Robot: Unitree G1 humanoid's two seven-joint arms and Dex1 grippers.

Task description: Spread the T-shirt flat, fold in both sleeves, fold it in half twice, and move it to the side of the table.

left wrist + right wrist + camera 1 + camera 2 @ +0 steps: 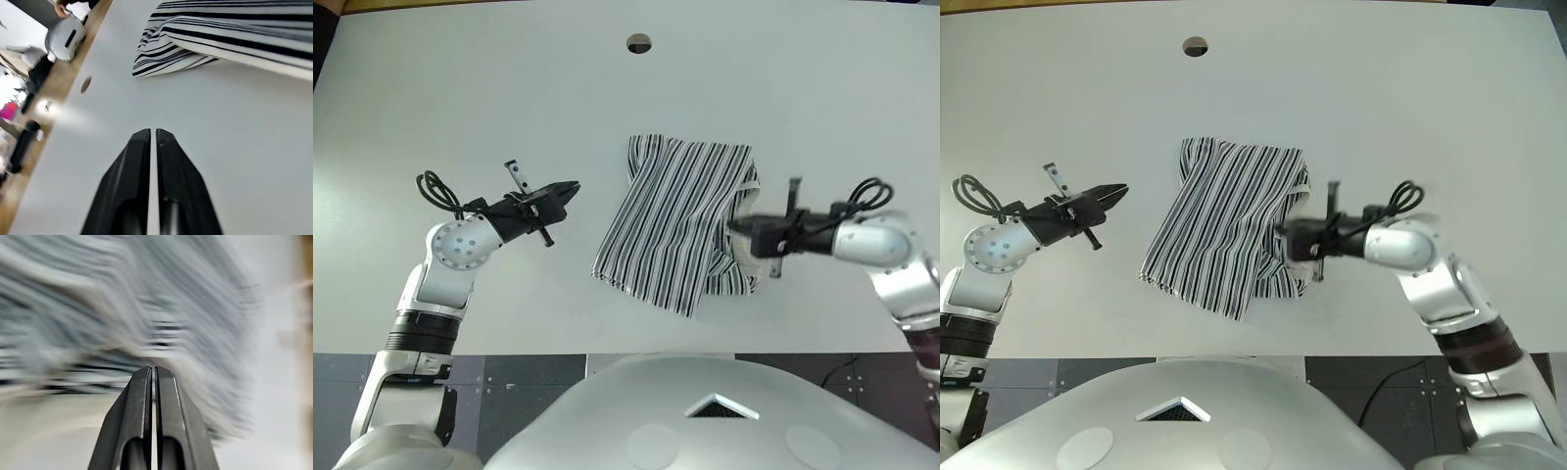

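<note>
Though folded on the smooth white table (460,88), lumpy striped T-shirt (666,225), soft cloth; left claw (573,186) pinched closed nearby; right claw (736,227) pinched closed at its edge.

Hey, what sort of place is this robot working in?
Probably a lab or office workspace: a white table with a cable hole, a striped T-shirt, cluttered gear beyond its edge.

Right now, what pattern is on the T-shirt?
The T-shirt has black and white stripes, shown best in the left eye view.
</note>
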